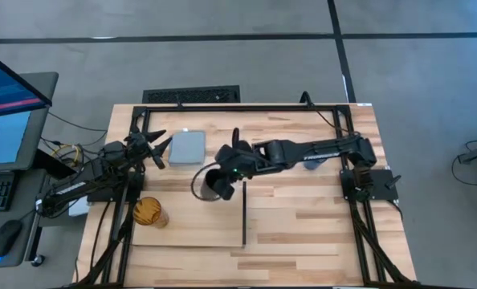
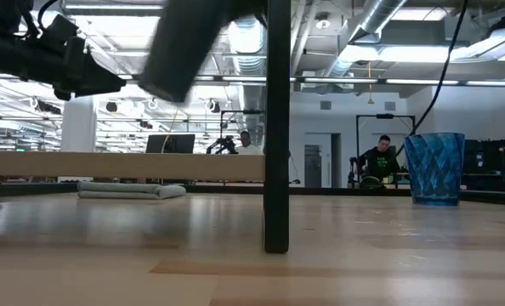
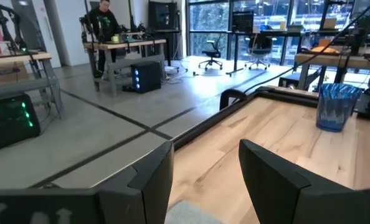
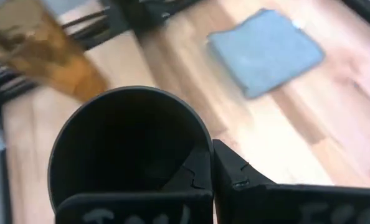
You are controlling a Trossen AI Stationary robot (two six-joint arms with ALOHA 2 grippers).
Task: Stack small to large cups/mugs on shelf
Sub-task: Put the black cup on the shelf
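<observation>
The table (image 1: pixel 303 217) was pale wood with a smooth top, and the shelf (image 1: pixel 194 217) was smooth wood too, only lighter. The blue cup (image 2: pixel 434 167) looked like see-through plastic with bumpy shiny sides, the amber cup (image 1: pixel 149 212) was see-through as well, and the black cup (image 4: pixel 126 146) was dull and smooth. The grey-blue pad (image 1: pixel 187 148) looked like soft cloth.

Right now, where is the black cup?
High view: black cup at table centre, gripped by the right gripper, between the grey pad and the shelf.
</observation>
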